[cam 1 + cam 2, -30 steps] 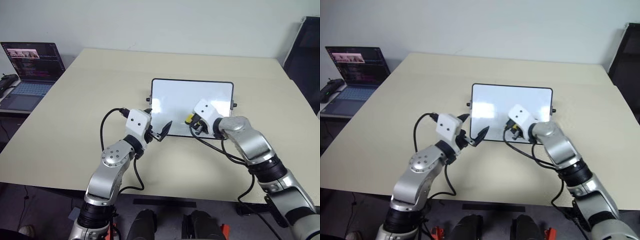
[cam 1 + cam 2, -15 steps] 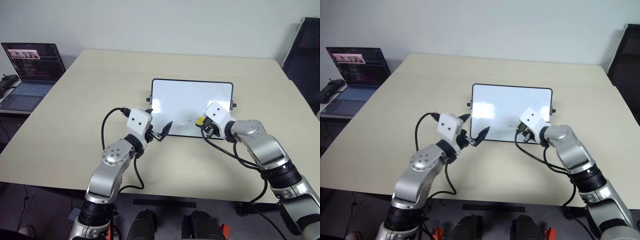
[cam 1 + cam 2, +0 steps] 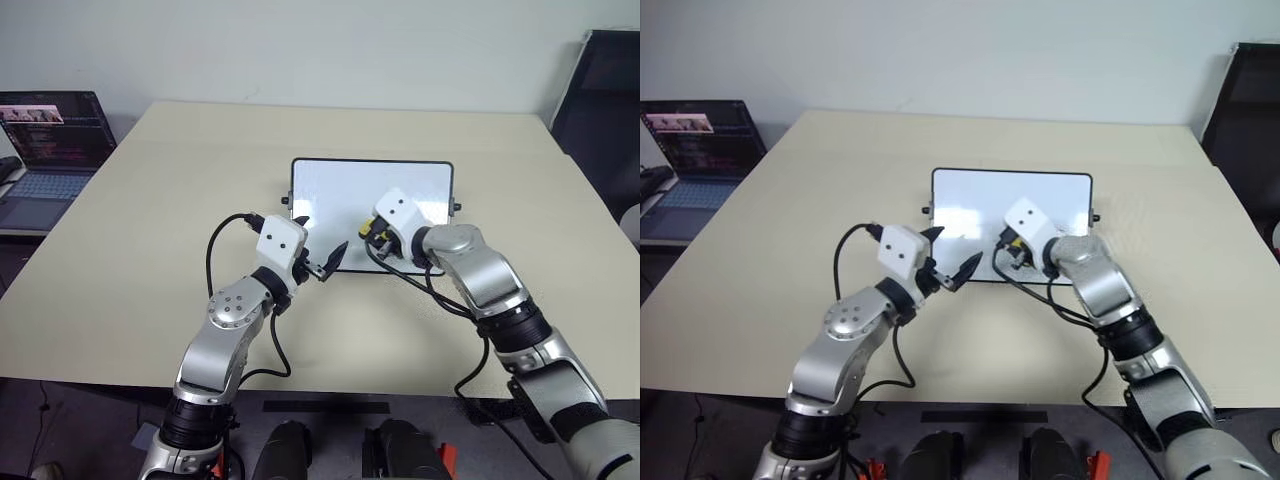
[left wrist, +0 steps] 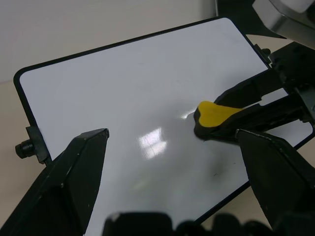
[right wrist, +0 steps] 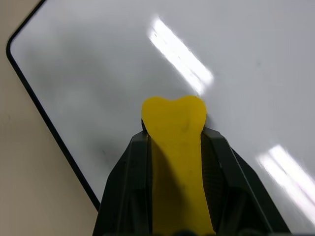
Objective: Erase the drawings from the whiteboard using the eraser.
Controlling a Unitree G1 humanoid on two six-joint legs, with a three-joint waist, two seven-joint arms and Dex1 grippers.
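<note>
Yellow plastic marks the eraser (image 5: 173,147), which is clamped between the two black fingers of the right gripper (image 5: 173,142); its rounded front end sticks out past the fingertips and is pressed on the whiteboard (image 3: 340,190). In the left eye view the eraser (image 3: 378,227) is seen just right of the frame's centre, over the lower middle of the board, with the white wrist housing to its right and slightly above it. The whiteboard, a glossy white rectangle with a thin black frame and small black knobs on its short sides, lies flat in the middle of the beige table (image 3: 150,210).

Bright reflections of ceiling lights are spread over the board's surface. In the left wrist view a tiny dark speck is seen on the board near its lower edge, below the eraser (image 4: 212,114); whether it is a remnant of the drawings cannot be told, and no clear blue marks are made out on the white surface in any view.

At the lower left corner of the board the left gripper (image 3: 322,261) is held, its fingers spread apart and closed on nothing; in the left wrist view the two black fingers (image 4: 81,169) are seen wide apart over the board's near part.

At the upper left of the head views an open laptop (image 3: 45,125) is seen beside the table, its screen lit.
</note>
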